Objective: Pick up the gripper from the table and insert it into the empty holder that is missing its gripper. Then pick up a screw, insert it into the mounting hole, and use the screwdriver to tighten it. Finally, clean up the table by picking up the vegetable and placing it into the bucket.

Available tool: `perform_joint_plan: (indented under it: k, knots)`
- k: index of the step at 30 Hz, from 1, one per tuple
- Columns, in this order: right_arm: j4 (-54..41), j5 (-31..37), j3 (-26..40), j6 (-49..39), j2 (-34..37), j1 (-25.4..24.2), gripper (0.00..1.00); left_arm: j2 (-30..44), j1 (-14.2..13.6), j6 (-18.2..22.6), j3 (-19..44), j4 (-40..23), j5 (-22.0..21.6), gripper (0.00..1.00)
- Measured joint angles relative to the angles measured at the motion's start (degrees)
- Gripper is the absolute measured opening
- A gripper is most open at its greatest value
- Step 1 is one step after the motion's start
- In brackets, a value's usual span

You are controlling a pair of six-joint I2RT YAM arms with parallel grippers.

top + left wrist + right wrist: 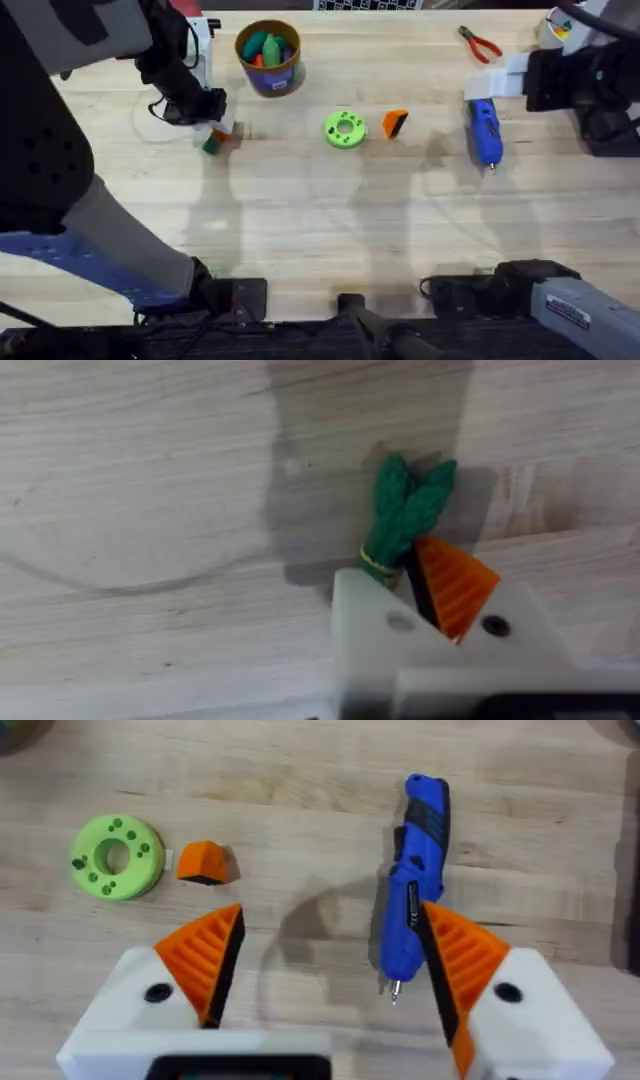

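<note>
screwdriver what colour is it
Blue with a black grip; the screwdriver shows best in the right wrist view.

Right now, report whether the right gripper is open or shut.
Open. The right gripper shows its two orange-padded fingers spread wide apart, holding nothing; the screwdriver lies on the table beyond them.

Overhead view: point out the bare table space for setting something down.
The widest bare wood lies between the row of parts and the arm bases. Another gap sits between the tan bucket and red-handled pliers. Crowded: bright green round disc, small orange wedge, blue screwdriver.
</note>
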Motion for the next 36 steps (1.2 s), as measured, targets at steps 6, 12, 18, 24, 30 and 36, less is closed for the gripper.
perform_joint_plan:
  k: [6,12,18,24,30,36]
  knots:
    - [0.00,0.00,0.00,0.00,0.02,0.00,0.994,-1.94,0.00,-0.26,0.07,0.13,-1.28,0.007]
    - [0.00,0.00,0.00,0.00,0.02,0.00,0.993,-14.87,0.00,-0.66,0.71,-0.62,-1.66,0.007]
    - [-0.02,0.00,0.00,0.00,0.00,0.00,0.993,-28.93,0.00,-0.66,1.64,-3.63,-1.68,0.007]
    - [-0.32,0.00,0.00,0.01,0.01,0.00,0.994,-36.22,0.00,-0.51,1.66,-4.66,-1.77,0.072]
    - [-0.57,-0.02,0.00,0.00,0.00,0.00,0.994,-38.69,0.00,-0.89,1.66,-4.68,-1.88,0.948]
    - [-0.68,0.00,0.00,0.02,0.02,0.00,0.994,-39.17,0.00,-0.87,1.66,-3.83,-1.90,0.985]
